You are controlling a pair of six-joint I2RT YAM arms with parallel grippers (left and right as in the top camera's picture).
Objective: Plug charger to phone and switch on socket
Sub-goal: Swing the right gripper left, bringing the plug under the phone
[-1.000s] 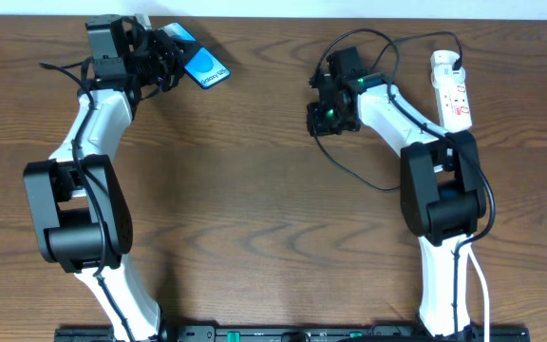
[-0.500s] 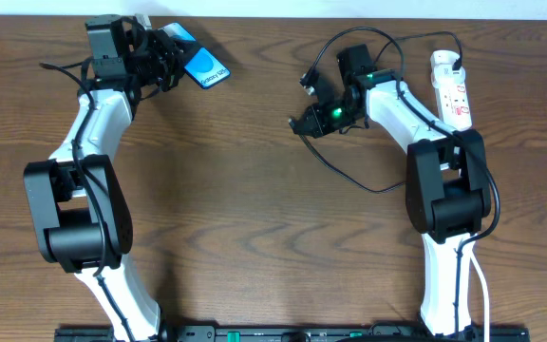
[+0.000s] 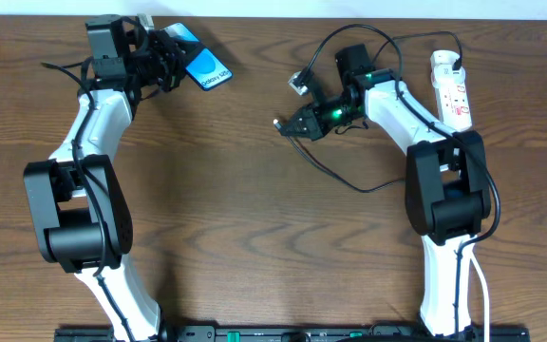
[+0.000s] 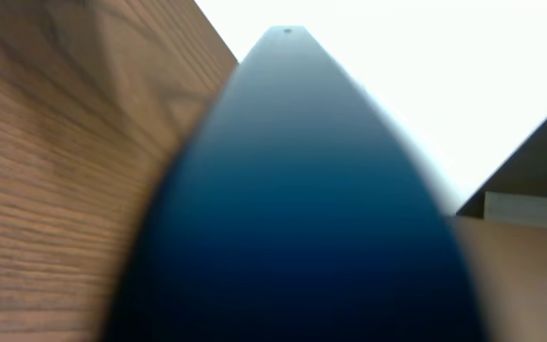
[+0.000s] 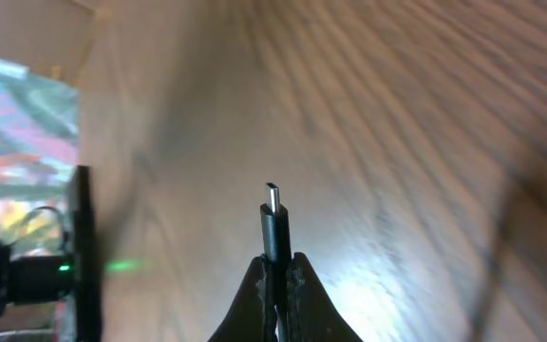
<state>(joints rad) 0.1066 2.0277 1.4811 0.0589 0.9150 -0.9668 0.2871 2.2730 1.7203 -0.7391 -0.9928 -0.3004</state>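
Note:
The phone point(image 3: 207, 68), blue-cyan screen up, is at the back left, tilted, with one end in my left gripper point(image 3: 174, 55), which is shut on it. In the left wrist view the phone point(image 4: 283, 190) is a dark blue blur filling the middle of the frame, and the fingers are hidden. My right gripper point(image 3: 291, 123) is shut on the charger point(image 3: 340, 171) just behind its connector tip point(image 5: 272, 199), which points left toward the phone, well apart from it. The fingers point(image 5: 275, 271) pinch the black connector body. The cable loops back to the white socket point(image 3: 452, 90) at the back right.
The charger's slack lies in a loop on the wooden table point(image 3: 254, 237) left of the right arm's elbow. A small pale camera is mounted on the right gripper. The socket's white cord runs down along the right arm.
My right gripper has swung left and turned with the charger tip, from near the table middle-right toward the phone. The cable loop has shifted with it. The left arm and phone have not moved.

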